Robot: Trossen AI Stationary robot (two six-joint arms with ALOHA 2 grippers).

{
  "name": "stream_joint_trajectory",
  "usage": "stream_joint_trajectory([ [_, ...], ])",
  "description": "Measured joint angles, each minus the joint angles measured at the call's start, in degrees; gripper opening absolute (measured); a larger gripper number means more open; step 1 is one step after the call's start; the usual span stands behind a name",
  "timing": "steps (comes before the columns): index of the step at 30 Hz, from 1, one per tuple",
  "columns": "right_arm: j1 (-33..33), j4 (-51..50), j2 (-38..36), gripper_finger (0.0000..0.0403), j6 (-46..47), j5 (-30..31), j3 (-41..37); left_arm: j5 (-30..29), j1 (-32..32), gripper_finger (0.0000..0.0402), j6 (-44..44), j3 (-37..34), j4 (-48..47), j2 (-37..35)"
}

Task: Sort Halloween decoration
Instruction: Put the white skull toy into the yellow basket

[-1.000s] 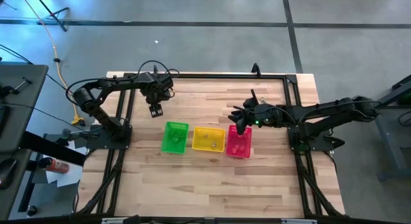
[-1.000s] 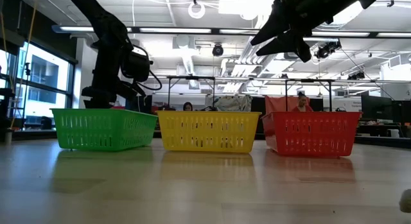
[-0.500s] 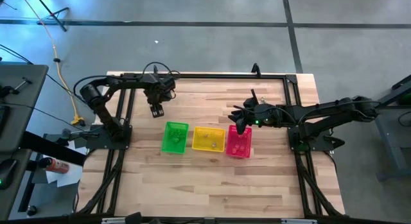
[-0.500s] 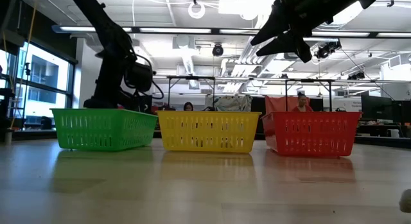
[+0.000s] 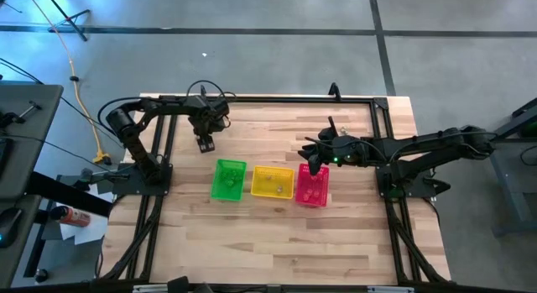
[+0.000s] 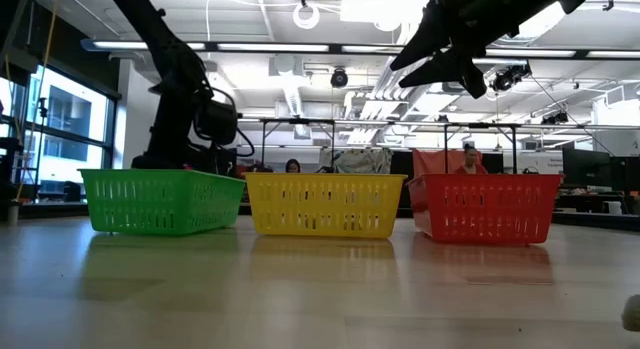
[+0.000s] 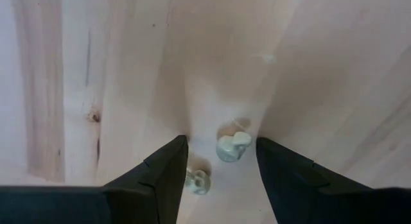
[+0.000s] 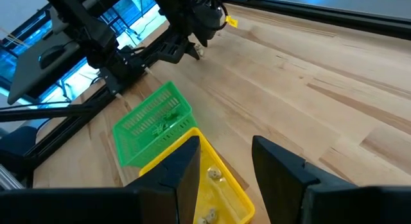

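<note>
Bright overhead lights; left wrist view blurred

Right hand [image 8: 221, 161] parted, empty, hanging over the wooden table [image 8: 308, 76]. Just ahead, a yellow basket [image 8: 215, 185] with pale trinkets [image 8: 213, 174] inside; beyond it, a small gap away, a green basket [image 8: 153, 121]. Farther off, the left hand [image 8: 192, 49] low over the boards.

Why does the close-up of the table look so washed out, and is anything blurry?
Left wrist view: bright light bleaches the wood table, and the pale trinkets between the left gripper fingers look soft. Low view: ceiling lights glare, leaving the arms as dark silhouettes; the near tabletop is blurred.
</note>
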Motion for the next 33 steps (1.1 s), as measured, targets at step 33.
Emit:
stream_joint_trajectory([
  [33, 0.0, -0.5, 0.0, 0.0138, 0.4, 0.3, 0.0, 5.6, 4.7, 0.0032, 0.4, -0.2, 0.6, -1.3],
])
